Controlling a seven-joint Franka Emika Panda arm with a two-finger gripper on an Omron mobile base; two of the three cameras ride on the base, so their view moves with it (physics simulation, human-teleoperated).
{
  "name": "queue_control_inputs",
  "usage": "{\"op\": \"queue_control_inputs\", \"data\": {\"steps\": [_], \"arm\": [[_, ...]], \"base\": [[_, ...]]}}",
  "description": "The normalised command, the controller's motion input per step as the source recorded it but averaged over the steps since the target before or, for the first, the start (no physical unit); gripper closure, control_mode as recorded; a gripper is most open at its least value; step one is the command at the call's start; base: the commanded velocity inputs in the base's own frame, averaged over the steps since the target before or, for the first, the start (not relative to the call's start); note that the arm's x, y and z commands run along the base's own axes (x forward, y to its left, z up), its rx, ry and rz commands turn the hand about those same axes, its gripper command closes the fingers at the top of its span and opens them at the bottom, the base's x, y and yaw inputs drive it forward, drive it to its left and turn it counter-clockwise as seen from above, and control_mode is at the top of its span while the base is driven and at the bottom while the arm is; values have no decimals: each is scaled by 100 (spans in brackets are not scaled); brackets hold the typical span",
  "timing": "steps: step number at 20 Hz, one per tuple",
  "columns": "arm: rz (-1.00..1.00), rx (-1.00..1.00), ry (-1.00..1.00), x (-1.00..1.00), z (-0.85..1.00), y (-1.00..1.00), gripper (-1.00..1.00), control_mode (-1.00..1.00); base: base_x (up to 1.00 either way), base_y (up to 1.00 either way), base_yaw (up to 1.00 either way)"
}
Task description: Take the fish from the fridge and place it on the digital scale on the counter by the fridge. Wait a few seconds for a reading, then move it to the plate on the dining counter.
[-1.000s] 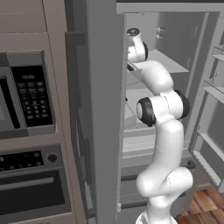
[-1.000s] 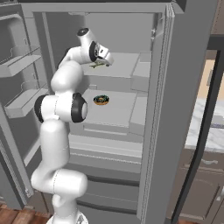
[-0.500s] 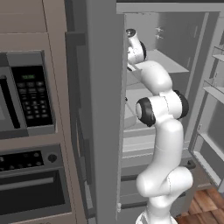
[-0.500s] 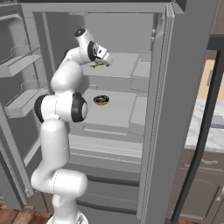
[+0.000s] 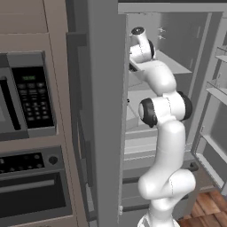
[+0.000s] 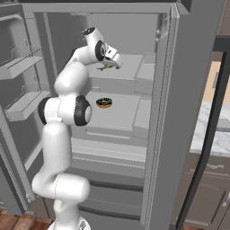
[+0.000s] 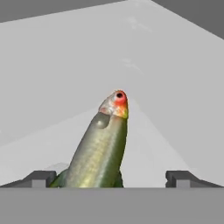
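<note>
My hand has eased slightly to the right inside the fridge [image 6: 134, 27]. My gripper [image 7: 111, 178] is spread wide around the fish [image 7: 98, 151], lying bottom-centre on the shelf. It looks light, slick, narrow; I'd pinch mid-body.

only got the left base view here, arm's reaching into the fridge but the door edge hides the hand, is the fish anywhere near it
Observer: Yes. In the hand view the fish lies on the pale shelf between the two finger tips of the pincer, head pointing away.
Operator: has it got hold of it
Observer: No. The finger tips stand wide apart, with a clear gap on the fish's right.
Operator: which shelf
Observer: The upper one of the fridge, by the right base view; the fish sits just under the hand.
Operator: anything else in there
Observer: A small dark round item on the shelf below.
</note>
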Motion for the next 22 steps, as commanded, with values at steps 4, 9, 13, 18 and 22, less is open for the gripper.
{"op": "queue_control_inputs", "data": {"steps": [4,9,13,18,22], "arm": [[0,0,8,-12,-14,-22,-100,-100],[0,0,8,0,-31,0,-100,-100],[0,0,7,0,-29,0,100,-100],[0,0,6,-3,-17,0,100,-100],[0,0,5,0,0,0,100,-100]], "base": [[0,0,0],[0,0,0],[0,0,0],[0,0,0],[0,0,0]]}}
